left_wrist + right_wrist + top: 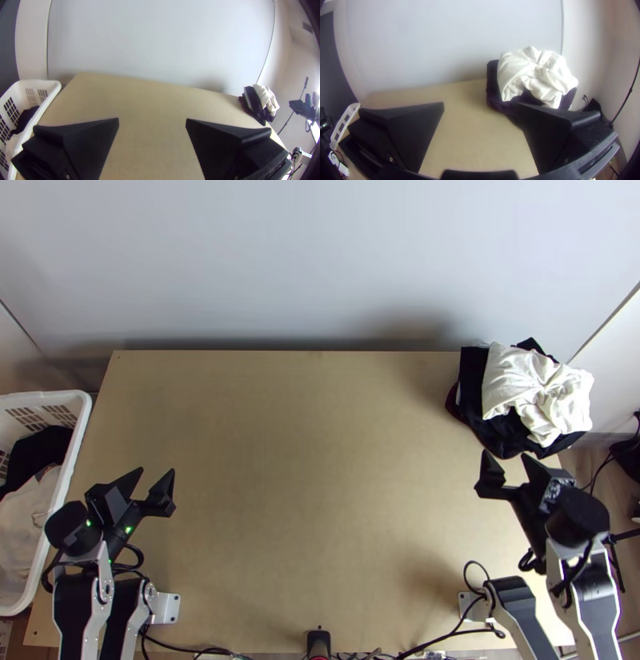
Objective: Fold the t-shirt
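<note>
Now L gripper (pixel 158 471) wide open, empty, nr table's (pixel 304 460) L edge; R gripper (pixel 505 455) same, nr bunched white cloth (pixel 520 380) atop dark cloth (pixel 472 372), far R corner.

A cloth pile (pixel 534 392) lies at the table's (pixel 304 460) far right, a basket (pixel 70 460) with clothes (pixel 30 516) left of the table.
</note>
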